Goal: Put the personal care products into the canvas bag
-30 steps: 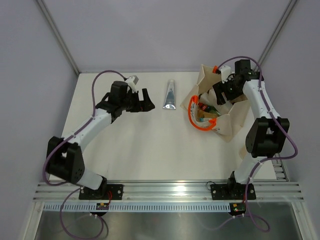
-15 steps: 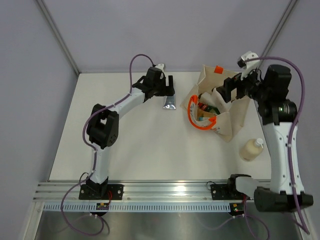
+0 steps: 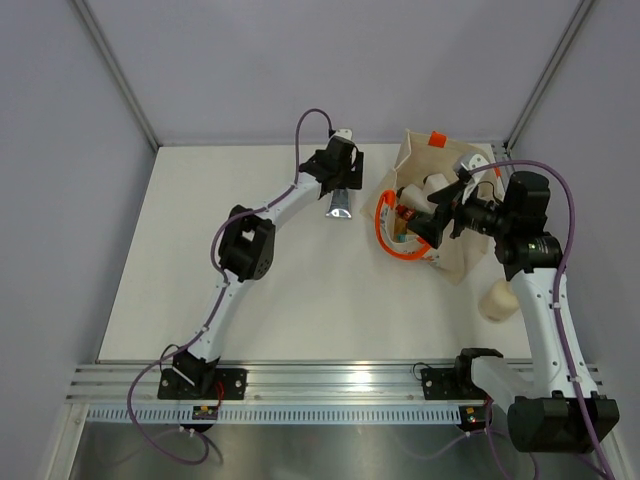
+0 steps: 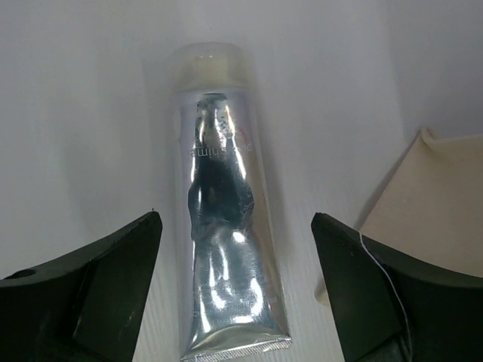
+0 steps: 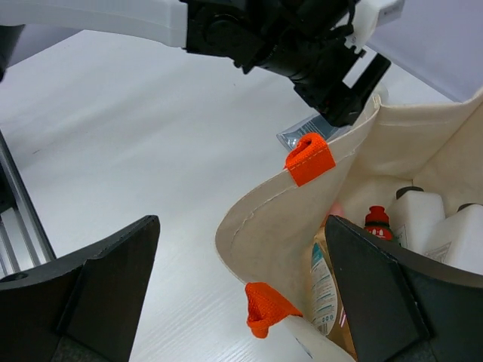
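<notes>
Bottles (image 5: 419,215) sit in the canvas bag (image 3: 462,255), yet the silver tube (image 4: 226,249) lies on the table (image 3: 300,290) between wide left fingers (image 4: 106,286) (not gripped), and a cream bottle (image 3: 497,301) lies beside the bag; right fingers (image 5: 90,279) wide, empty.

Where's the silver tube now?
The silver tube lies flat on the table, centre-back in the top view, just left of the canvas bag, the open left hand straddling it, not touching.

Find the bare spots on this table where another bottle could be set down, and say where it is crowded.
Widest bare patch: the table between the left arm, the tube and the bag. Another lies between the left arm and the left wall. Crowded: the right side, with bag, right gripper and cream bottle close together.
</notes>
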Controlling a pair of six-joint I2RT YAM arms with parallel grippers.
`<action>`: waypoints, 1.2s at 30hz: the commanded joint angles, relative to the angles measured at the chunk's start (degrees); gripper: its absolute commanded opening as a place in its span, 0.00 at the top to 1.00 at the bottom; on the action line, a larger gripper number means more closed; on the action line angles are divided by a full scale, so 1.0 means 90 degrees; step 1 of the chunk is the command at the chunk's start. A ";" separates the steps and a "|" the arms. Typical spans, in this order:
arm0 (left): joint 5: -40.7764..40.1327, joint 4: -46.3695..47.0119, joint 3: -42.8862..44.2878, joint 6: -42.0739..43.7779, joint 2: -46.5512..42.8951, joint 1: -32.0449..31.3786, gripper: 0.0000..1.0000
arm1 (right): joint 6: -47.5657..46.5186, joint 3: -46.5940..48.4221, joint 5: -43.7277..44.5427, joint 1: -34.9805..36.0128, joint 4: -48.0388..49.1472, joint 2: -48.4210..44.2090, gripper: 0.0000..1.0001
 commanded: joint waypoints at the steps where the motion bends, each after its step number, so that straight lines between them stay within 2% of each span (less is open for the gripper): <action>1: -0.0226 -0.0442 0.0584 0.0041 0.0247 0.0004 0.16 | 0.0156 0.0106 -0.0435 -0.0019 0.0375 -0.0246 0.00; 11: 0.0174 -0.1281 0.1101 -0.0243 0.0706 0.0091 0.19 | 0.0176 -0.0002 -0.0533 -0.0019 0.0385 -0.0353 0.00; 15: 0.0506 -0.1575 0.1171 -0.0379 0.0852 0.0160 0.30 | 0.0176 -0.0060 -0.0591 -0.0019 0.0394 -0.0421 0.01; 18: 0.0604 -0.1673 0.1172 -0.0389 0.0863 0.0189 0.34 | 0.0108 -0.0099 -0.0601 -0.0019 0.0365 -0.0441 0.00; 19: 0.0643 -0.1673 0.1152 -0.0380 0.0853 0.0179 0.42 | 0.0098 -0.0109 -0.0601 -0.0019 0.0355 -0.0451 0.00; 21: 0.0702 -0.1596 0.0977 -0.0370 0.0668 0.0179 0.48 | 0.0001 -0.0119 -0.0630 -0.0019 0.0268 -0.0451 0.01; 22: 0.0760 -0.1363 0.0579 -0.0379 0.0532 0.0189 0.53 | -0.0038 -0.0109 -0.0698 -0.0019 0.0219 -0.0451 0.01; 26: 0.1024 -0.0386 -0.0974 -0.0418 -0.0532 0.0199 0.61 | -0.0262 -0.0051 -0.0903 -0.0019 -0.0054 -0.0402 0.01; 29: 0.1385 0.0179 -0.1961 -0.0457 -0.1411 0.0257 0.64 | -0.0360 0.0115 -0.1177 -0.0019 -0.0405 -0.0237 0.00; 34: 0.2692 0.1516 -0.3757 -0.0779 -0.3097 0.0365 0.68 | -0.0361 0.0554 -0.1363 0.0059 -0.1157 0.0202 0.00; 35: 0.2859 0.1704 -0.4360 -0.0790 -0.3334 0.0365 0.68 | -0.0274 0.0739 -0.1295 0.0098 -0.1255 0.0291 0.00; 36: 0.3228 0.1899 -0.4675 -0.0828 -0.3569 0.0365 0.68 | -0.0224 0.0847 -0.1014 0.0456 -0.1488 0.0398 0.01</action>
